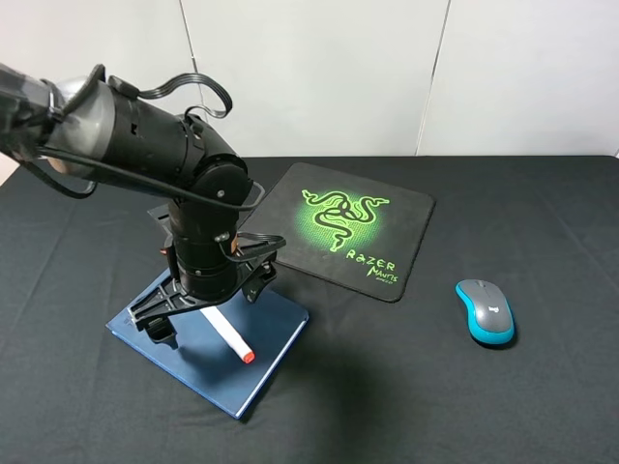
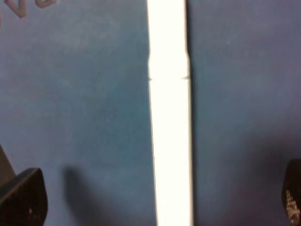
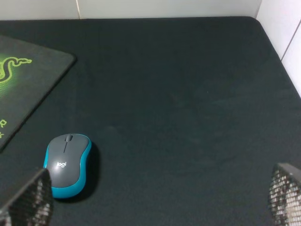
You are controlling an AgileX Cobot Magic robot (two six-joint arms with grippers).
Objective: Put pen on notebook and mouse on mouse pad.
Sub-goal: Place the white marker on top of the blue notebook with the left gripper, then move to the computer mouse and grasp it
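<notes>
Exterior high view, items counted. One pen [image 1: 228,336], flat on one notebook [image 1: 276,343], long axis diagonal, orange tip pointing out past the left gripper [image 2: 158,195], whose fingers stand wide apart either side of it, clear of it. One mouse [image 3: 67,162], marked "logi", lies just ahead of the right gripper [image 3: 157,197], also spread wide, beside one mouse pad [image 1: 351,230] lettered "RAZER".

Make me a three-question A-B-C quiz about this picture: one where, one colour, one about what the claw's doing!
1. Where is the thick white pen? A on the dark blue hardcover notebook B on a chair C on the floor
2. What colour are the small grey-topped mouse's sides? A red B blue C yellow
3. The left gripper is: A open B shut on the pen C shut on the mouse
Answers: A, blue cover surrounds it; B, blue rims its top; A, both fingers stand clear of the pen.
</notes>
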